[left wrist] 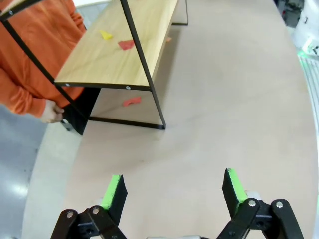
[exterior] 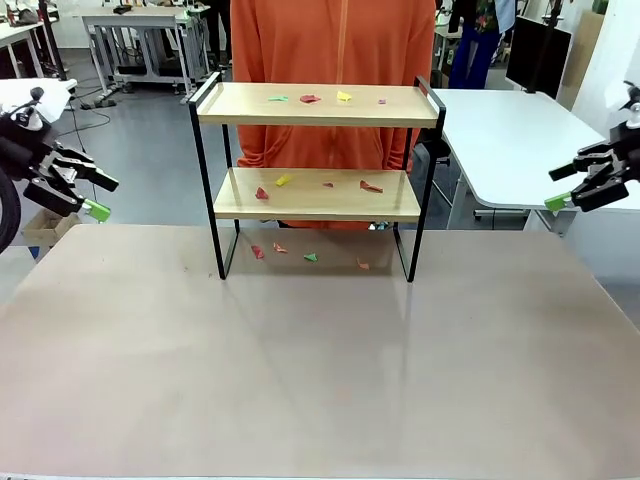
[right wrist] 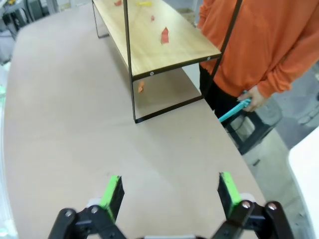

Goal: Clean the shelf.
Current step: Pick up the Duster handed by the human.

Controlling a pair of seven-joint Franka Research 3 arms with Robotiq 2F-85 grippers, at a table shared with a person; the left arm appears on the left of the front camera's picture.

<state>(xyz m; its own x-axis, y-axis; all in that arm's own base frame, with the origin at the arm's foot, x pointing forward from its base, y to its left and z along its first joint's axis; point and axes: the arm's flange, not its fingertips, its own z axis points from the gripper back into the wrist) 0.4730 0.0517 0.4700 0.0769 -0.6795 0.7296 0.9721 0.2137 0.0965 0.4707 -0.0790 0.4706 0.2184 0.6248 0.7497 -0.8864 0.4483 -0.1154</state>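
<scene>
The shelf (exterior: 315, 195) stands at the far middle of the table, two light wooden boards in a black frame. Small coloured paper scraps lie on its top board (exterior: 310, 99), on its lower board (exterior: 371, 186) and on the table beneath it (exterior: 311, 257). My left gripper (exterior: 92, 195) hovers open off the table's left edge, nothing between its fingers (left wrist: 114, 191). At the right edge my right gripper (exterior: 562, 187) also stands open and holds nothing. The left wrist view looks along the shelf (left wrist: 119, 55) from one end, the right wrist view along the shelf (right wrist: 164, 45) from the other.
A person in an orange top (exterior: 335, 50) stands behind the shelf, one hand holding a thin turquoise object (right wrist: 234, 110) low beside the table. A white table (exterior: 520, 140) stands at the back right. The beige table (exterior: 320, 370) spreads wide in front of the shelf.
</scene>
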